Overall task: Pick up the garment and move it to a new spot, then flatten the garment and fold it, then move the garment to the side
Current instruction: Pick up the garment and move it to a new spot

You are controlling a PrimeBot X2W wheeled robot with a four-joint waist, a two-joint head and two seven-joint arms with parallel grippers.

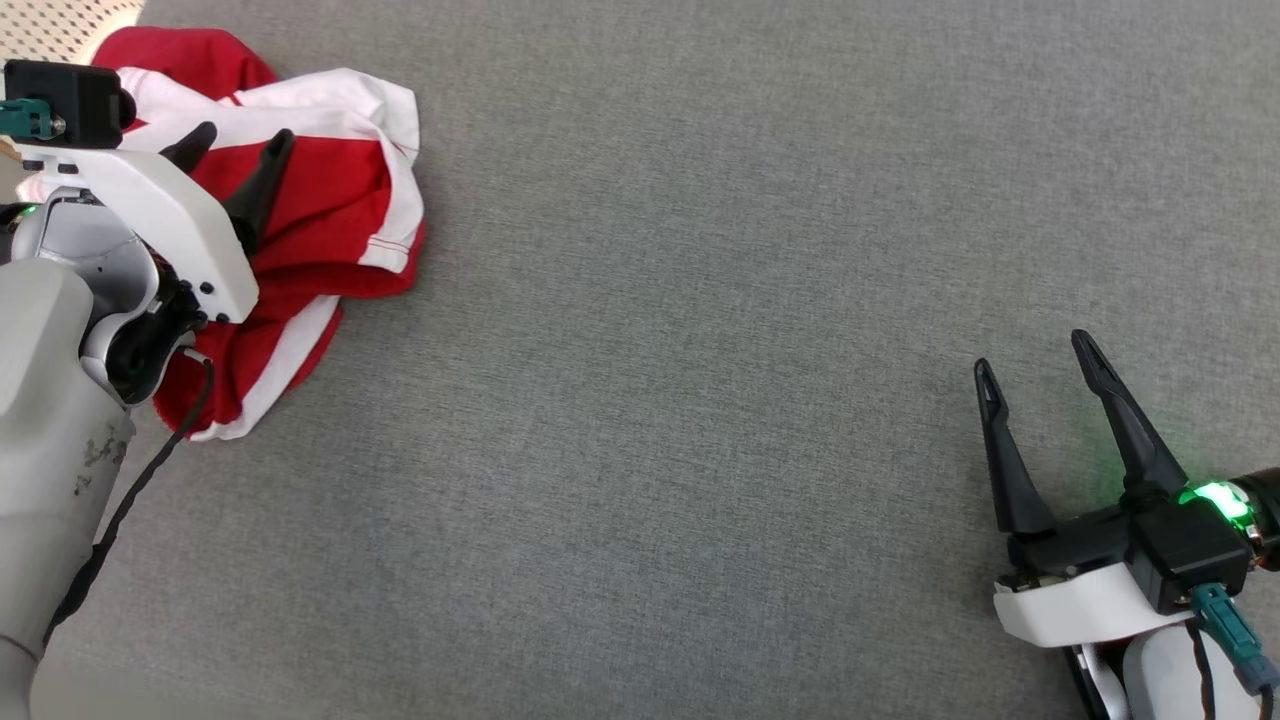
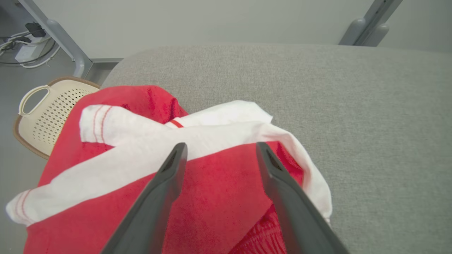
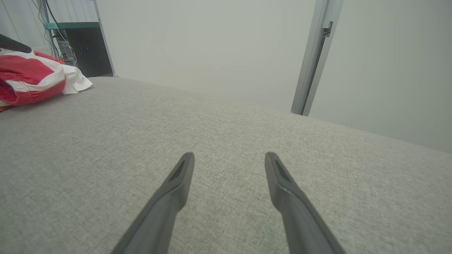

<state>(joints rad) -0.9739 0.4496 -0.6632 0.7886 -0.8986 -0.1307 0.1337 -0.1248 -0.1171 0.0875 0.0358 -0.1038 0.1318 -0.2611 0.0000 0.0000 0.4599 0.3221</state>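
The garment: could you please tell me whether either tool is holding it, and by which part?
Nothing is held. The left tool is open over the crumpled garment; the right tool is open over the grey surface.

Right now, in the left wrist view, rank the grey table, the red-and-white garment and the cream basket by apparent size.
1. table
2. garment, close to the camera, so nearly as large
3. basket, farther off and partly hidden by the garment: true size unsure

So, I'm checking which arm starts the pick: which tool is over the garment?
The left tool, open, poised above the crumpled red and white garment. The right tool, also open, is over bare grey surface, well away from it.
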